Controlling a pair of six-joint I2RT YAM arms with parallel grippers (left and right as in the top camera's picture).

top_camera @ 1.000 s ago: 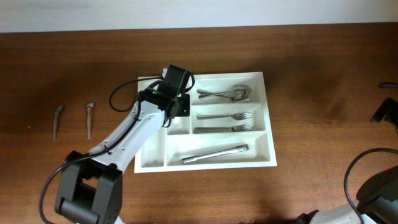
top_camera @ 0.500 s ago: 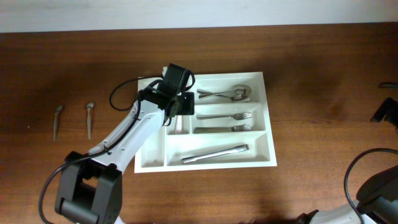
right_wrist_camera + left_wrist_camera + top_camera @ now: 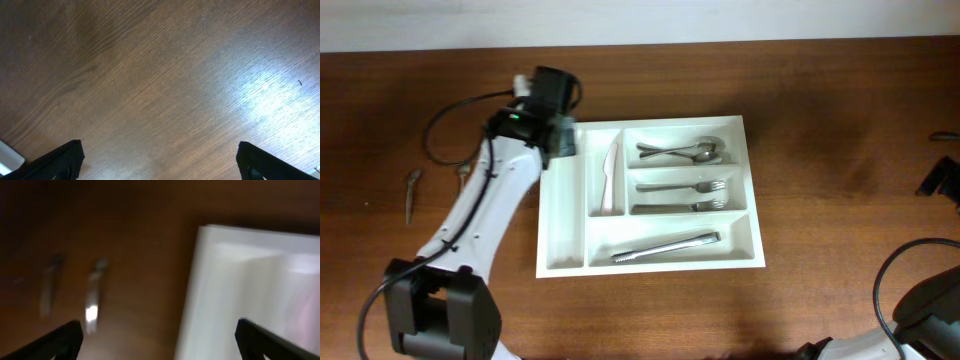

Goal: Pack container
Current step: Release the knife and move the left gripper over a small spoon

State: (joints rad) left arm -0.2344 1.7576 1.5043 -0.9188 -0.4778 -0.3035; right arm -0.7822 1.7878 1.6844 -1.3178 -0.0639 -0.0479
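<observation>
Left end effector [image 3: 159, 341]: fingers wide apart, nothing held; hung over the worktop [image 3: 840, 110] just off the tray's top-left corner.
Right end effector [image 3: 159, 161]: fingers wide apart, nothing between them, bare wood below; sat at the far right, well apart from the tray.
Tray [image 3: 750, 195]: white, divided, mid-worktop.
White knife [image 3: 610, 178]: lay lengthwise in the narrow slot second from the tray's left edge.
Spoons [image 3: 682, 152]: top-right slot, bowls pointing right.
Forks [image 3: 685, 187]: two, both in the one middle-right slot.
Tongs [image 3: 666, 247]: in the long bottom slot, slightly tilted.
Loose utensils [image 3: 412, 193]: two on the worktop left of the tray, side by side; the nearer one partly hidden by the left arm from overhead. Blurred in the left wrist view, type unclear.
</observation>
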